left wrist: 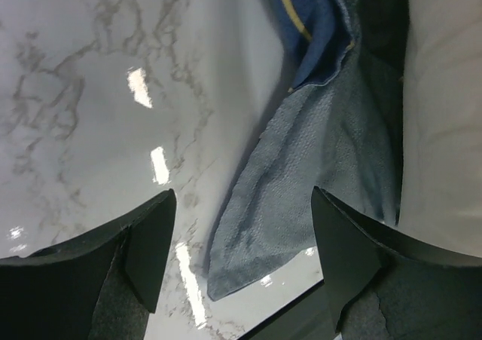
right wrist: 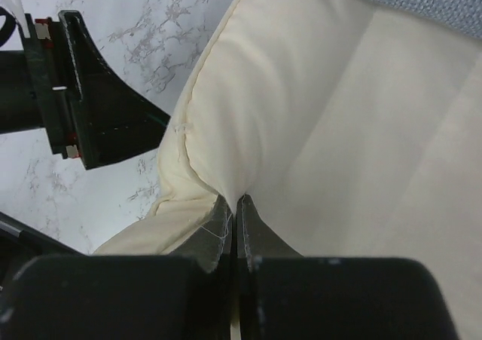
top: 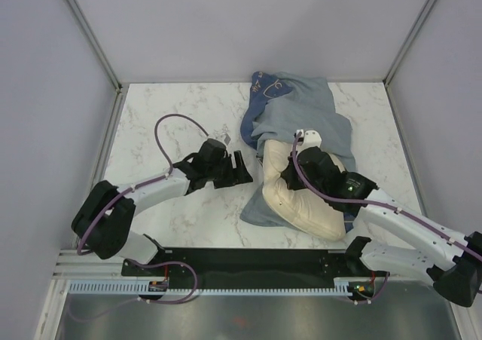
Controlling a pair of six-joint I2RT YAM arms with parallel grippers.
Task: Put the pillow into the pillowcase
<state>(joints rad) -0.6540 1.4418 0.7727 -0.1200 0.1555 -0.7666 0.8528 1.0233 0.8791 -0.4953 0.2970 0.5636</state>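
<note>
The cream pillow [top: 301, 200] lies at the table's middle right, its far end under the blue pillowcase [top: 305, 110]. A grey-blue layer of the pillowcase also sticks out under the pillow's near left corner [top: 256, 212]. My right gripper [top: 288, 176] is shut on a pinch of the pillow's fabric [right wrist: 339, 129] near its left edge; the jaws [right wrist: 236, 200] meet on a fold. My left gripper [top: 242, 168] is open and empty just left of the pillow, over the bare table. In its wrist view the jaws [left wrist: 242, 197] frame the pillowcase's lower flap [left wrist: 316, 159], with the pillow [left wrist: 444, 129] at right.
White marble tabletop [top: 173, 114] with grey walls on three sides. A black base plate [top: 241, 261] runs along the near edge between the arm bases. The left gripper's black body shows in the right wrist view [right wrist: 90, 114].
</note>
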